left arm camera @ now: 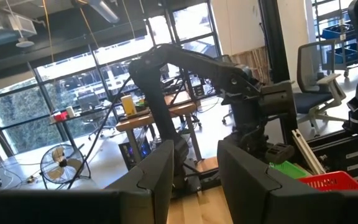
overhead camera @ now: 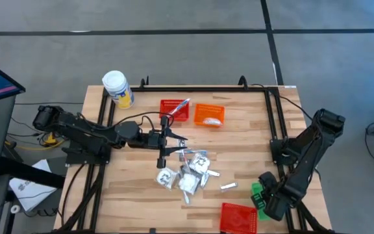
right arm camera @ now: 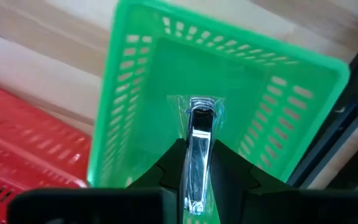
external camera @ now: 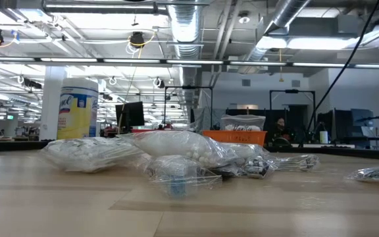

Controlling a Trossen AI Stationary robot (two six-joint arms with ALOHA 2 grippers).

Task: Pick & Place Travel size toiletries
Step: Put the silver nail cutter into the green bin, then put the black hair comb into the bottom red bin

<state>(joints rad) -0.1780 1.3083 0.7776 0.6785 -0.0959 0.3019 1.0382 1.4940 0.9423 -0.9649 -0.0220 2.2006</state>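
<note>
A heap of clear-wrapped toiletries lies mid-table; the low view shows it as wrapped packets resting on the wood. One loose silver stick lies to the heap's right. My left gripper hovers just beyond the heap's far side, roughly level, and stands open with nothing between its fingers. My right gripper points down over the green basket at the table's near right. It is shut on a wrapped silver stick. My right gripper pinches the silver stick between its two fingers, which come from above and lie along it. The stick's clear-wrapped free end juts past the fingertips and points down into the green basket, clear of the basket's floor.
A red basket holding a stick and an orange basket stand at the far middle. A yellow jar with a white lid is at the far left. Another red basket sits at the near edge beside the green one.
</note>
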